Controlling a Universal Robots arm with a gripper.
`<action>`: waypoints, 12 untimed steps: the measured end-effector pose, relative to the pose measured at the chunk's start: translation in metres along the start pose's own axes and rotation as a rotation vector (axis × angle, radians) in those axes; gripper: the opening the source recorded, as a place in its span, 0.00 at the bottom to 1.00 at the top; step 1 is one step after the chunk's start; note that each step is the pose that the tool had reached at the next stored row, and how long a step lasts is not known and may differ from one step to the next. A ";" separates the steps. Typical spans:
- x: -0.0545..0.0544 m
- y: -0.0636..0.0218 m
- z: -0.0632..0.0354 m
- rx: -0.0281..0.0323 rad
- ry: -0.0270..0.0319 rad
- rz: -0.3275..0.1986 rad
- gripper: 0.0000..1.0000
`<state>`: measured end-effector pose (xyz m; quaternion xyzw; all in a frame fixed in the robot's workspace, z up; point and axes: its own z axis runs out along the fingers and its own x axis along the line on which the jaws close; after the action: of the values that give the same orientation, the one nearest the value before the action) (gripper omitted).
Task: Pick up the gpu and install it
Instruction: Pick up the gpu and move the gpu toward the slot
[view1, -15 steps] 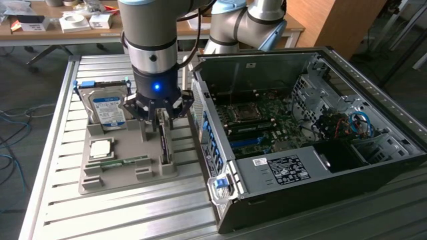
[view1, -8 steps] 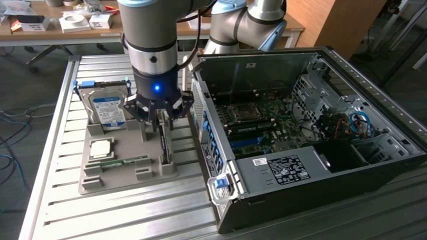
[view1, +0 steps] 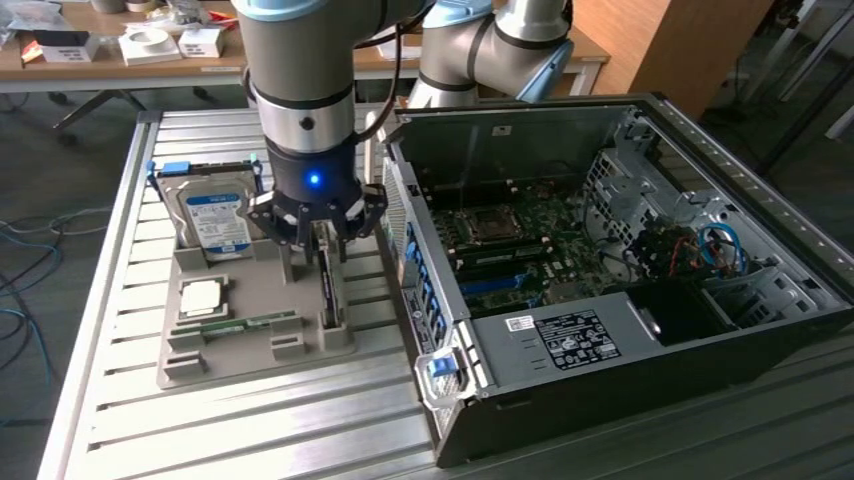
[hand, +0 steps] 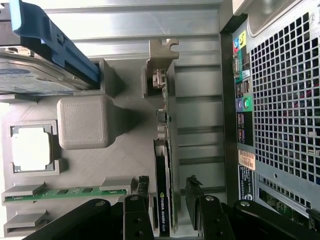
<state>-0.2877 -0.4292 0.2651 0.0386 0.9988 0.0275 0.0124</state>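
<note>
The gpu (view1: 328, 296) is a thin dark card standing on edge in a slot of the grey holder (view1: 254, 350) on the slatted table. In the wrist view the gpu (hand: 163, 200) shows a green-lettered label and a metal bracket at its far end. My gripper (view1: 322, 243) hangs straight down over the card, and in the wrist view my gripper (hand: 167, 189) is open with one finger on each side of the card. A small gap shows between each finger and the card. The open computer case (view1: 601, 270) lies at the exterior view's right, motherboard facing up.
The holder also carries a silver hard drive (view1: 214, 215) with a blue label, a processor chip (view1: 200, 297) and a green memory stick (view1: 247, 325). The case's rear panel (hand: 280, 115) stands close beside the holder. A cluttered wooden desk (view1: 120, 50) stands behind the table.
</note>
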 end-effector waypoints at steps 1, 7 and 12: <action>0.000 0.0000 0.0001 -0.0001 0.0000 0.000 0.43; 0.000 -0.0001 0.0016 -0.0002 -0.0001 0.000 0.43; 0.000 -0.0002 0.0031 0.0000 0.0001 0.000 0.43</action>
<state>-0.2877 -0.4292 0.2620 0.0386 0.9988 0.0275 0.0124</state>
